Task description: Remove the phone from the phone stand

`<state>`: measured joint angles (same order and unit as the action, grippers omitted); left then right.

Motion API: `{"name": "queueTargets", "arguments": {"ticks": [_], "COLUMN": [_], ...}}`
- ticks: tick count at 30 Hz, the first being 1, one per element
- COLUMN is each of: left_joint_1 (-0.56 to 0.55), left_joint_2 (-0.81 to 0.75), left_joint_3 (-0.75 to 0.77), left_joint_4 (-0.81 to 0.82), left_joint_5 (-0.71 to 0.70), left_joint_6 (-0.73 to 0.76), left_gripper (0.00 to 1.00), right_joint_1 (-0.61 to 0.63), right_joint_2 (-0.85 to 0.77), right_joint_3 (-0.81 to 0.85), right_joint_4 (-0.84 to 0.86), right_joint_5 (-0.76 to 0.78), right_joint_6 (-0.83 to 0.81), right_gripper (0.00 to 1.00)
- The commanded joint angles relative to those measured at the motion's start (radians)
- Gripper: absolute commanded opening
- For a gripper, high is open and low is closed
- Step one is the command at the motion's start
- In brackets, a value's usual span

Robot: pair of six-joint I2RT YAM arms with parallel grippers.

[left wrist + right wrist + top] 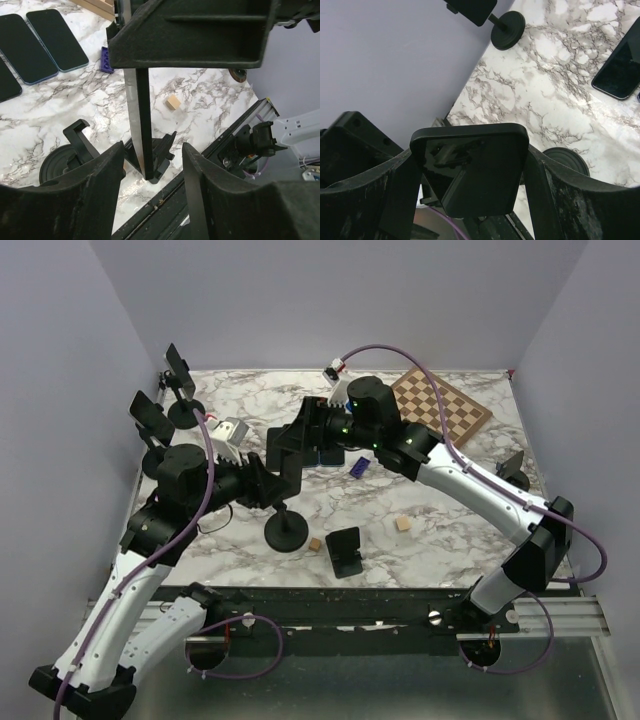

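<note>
A black phone [475,145] is held off the table, with my right gripper [470,175] shut on its two long edges. In the left wrist view the phone [139,115] hangs edge-on under the right gripper's body. My left gripper [152,155] is open around the phone's lower end, with a gap on each side. The phone stand [285,532], a round base with a stem, stands just below both grippers [275,465]. Its bracket [79,136] shows left of the phone, apart from it.
Several dark phones [47,42] lie flat at mid table. Near them are a blue block [360,466] and wooden cubes [403,524]. A folded black holder [345,550] sits by the near edge. Two more stands [180,380] are back left, a chessboard [440,405] back right.
</note>
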<state>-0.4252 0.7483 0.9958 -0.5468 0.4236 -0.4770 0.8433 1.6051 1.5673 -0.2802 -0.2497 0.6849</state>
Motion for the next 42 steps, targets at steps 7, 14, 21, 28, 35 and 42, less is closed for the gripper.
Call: {"name": "queueTargets", "arguments": {"ticks": [7, 14, 21, 28, 35, 42], "left_joint_1": [-0.109, -0.163, -0.168, -0.17, -0.166, -0.027], "left_joint_2": [0.053, 0.116, 0.127, 0.135, 0.149, 0.195], "left_joint_3": [0.06, 0.113, 0.135, 0.176, 0.228, 0.264], "left_joint_4": [0.007, -0.024, 0.022, 0.03, -0.009, -0.083], "left_joint_5": [-0.211, -0.3, -0.305, -0.313, -0.361, -0.373], "left_joint_6": [0.021, 0.041, 0.037, 0.045, 0.069, 0.113], "left_gripper": [0.43, 0.28, 0.06, 0.0, 0.0, 0.0], "right_joint_1": [0.007, 0.013, 0.016, 0.014, 0.014, 0.014], "right_joint_2": [-0.063, -0.095, -0.147, -0.175, -0.252, -0.403], "right_joint_3": [-0.051, -0.085, -0.117, -0.131, -0.103, -0.168], "right_joint_4": [0.119, 0.158, 0.166, 0.158, 0.051, -0.041], "right_joint_5": [-0.031, -0.036, -0.028, -0.001, 0.182, 0.456], "right_joint_6": [0.079, 0.103, 0.102, 0.089, -0.009, -0.086], "right_gripper": [0.01, 0.01, 0.01, 0.57, 1.0, 1.0]}}
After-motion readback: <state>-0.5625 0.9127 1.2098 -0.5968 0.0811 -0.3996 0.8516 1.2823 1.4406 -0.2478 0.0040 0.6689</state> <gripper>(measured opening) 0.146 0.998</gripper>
